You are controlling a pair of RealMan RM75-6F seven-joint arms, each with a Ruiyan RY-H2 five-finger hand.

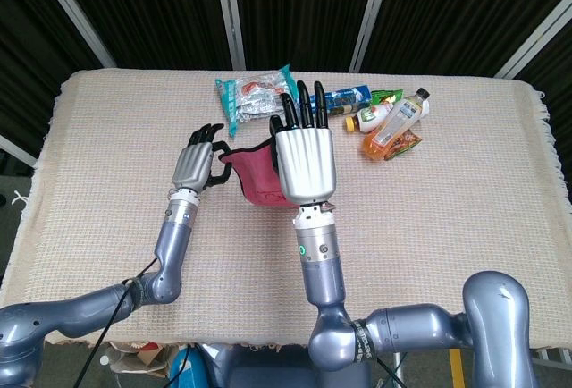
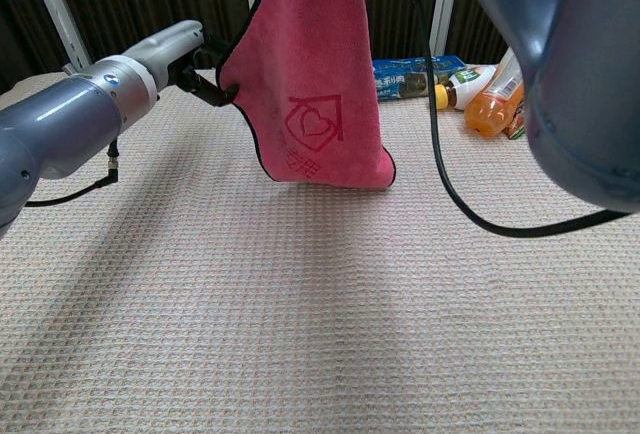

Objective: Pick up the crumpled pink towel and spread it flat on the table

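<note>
While suspended above the table [image 2: 300, 334], the pink towel [image 2: 315, 74] is held at its top by the right hand [image 1: 305, 163]; its left edge is gripped by the left hand [image 1: 195, 161]. Its lower hem is seen clear of the cloth surface.

Pink towel [image 2: 318, 74] hanging, left hand [image 2: 185, 49] at its edge

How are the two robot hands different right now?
The right hand is raised with its silver back to the head camera and looks much bigger there; the left hand sits lower and looks smaller. The right hand's fingers point forward and slightly up, while the left hand's fingers curl toward the pink towel. The right hand holds the towel from the top; the left hand pinches its side edge. Both have silver backs and black fingers.
</note>
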